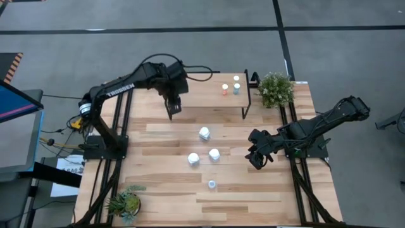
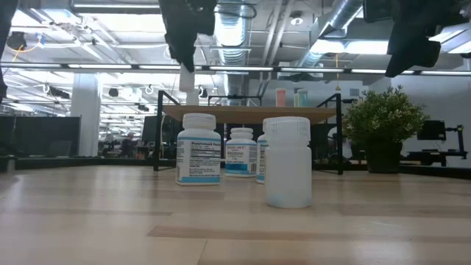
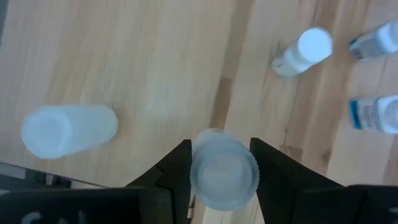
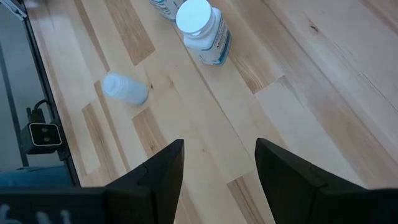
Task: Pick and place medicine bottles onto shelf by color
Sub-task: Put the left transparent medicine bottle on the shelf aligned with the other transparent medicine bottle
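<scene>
My left gripper (image 1: 172,106) hangs near the left end of the shelf (image 1: 205,92), shut on a small pale bottle (image 3: 224,174). Three small bottles (image 1: 235,87) stand on the shelf's right part. Three bigger white bottles with blue labels (image 1: 204,133) (image 1: 214,154) (image 1: 193,159) stand on the tabletop, and a small pale bottle (image 1: 212,184) stands nearer the front edge. My right gripper (image 1: 258,158) is open and empty above the table, to the right of the white bottles. My left gripper pinches the small pale bottle by its two opposite sides (image 3: 194,171) between its two fingers. The fingers point down from above. The bottle stands upright in the hold, cap up, and hangs below the fingers (image 2: 188,77), lifted clear of the table.
A potted plant (image 1: 276,88) stands just right of the shelf, and another (image 1: 125,202) at the near left corner. The shelf's black legs (image 1: 247,111) stand at both its ends. Bare plank shows along the table's left and front.
</scene>
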{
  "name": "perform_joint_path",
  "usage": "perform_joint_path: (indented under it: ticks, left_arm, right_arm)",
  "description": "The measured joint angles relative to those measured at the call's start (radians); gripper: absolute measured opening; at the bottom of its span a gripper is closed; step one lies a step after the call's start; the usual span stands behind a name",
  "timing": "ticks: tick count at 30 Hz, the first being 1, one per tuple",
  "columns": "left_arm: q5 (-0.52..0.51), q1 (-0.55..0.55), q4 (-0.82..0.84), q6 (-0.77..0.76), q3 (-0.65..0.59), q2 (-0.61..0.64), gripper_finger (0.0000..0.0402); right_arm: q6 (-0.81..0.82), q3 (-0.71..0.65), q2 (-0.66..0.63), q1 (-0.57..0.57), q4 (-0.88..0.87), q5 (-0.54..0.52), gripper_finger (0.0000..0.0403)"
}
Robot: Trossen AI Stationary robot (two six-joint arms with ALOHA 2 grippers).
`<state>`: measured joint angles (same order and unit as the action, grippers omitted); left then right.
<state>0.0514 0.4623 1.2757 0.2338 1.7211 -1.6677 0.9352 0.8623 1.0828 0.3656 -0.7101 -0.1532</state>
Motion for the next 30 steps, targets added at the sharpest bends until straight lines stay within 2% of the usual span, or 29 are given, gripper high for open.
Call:
perform_joint_path:
  ticks: [4, 21, 24, 28, 30]
  left_arm:
    - [0.031, 0.041, -0.019, 0.03, -0.011, -0.001, 0.0114]
    - [0.021, 0.134, -0.038, 0.124, -0.011, -0.003, 0.0119]
    - [0.019, 0.139, -0.035, 0.123, -0.011, -0.003, 0.0119]
    - [0.02, 0.136, -0.017, 0.195, -0.011, -0.014, 0.012]
    - [0.019, 0.137, -0.018, 0.175, -0.012, -0.024, 0.0121]
  right_arm:
    - [0.0, 0.0, 0.0, 0.0, 0.0, 0.0, 0.0218]
    - [0.009, 0.0, 0.0, 0.0, 0.008, 0.0, 0.0218]
    - [0.009, 0.0, 0.0, 0.0, 0.008, 0.0, 0.0218]
    - [0.009, 0.0, 0.0, 0.0, 0.008, 0.0, 0.0218]
    - [0.012, 0.0, 0.0, 0.0, 0.008, 0.0, 0.0218]
